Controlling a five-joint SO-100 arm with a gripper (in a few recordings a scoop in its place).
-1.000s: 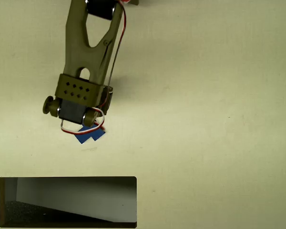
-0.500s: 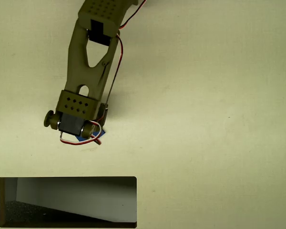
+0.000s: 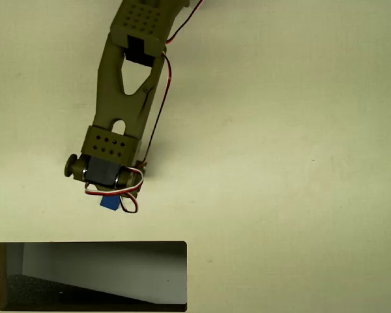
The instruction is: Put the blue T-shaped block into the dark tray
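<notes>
While bare table [image 3: 300,130] stretches wide to the right, the dark tray [image 3: 91,276] hugs the bottom-left edge. The blue T-shaped block [image 3: 109,202] peeks from directly under the pincer [image 3: 111,193]. I cannot tell its grip.

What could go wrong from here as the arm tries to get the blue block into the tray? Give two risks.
1. The blue T-shaped block is mostly hidden under the gripper, so the grasp cannot be checked; it might slip.
2. It sits short of the dark tray; released now, it would likely miss.
</notes>
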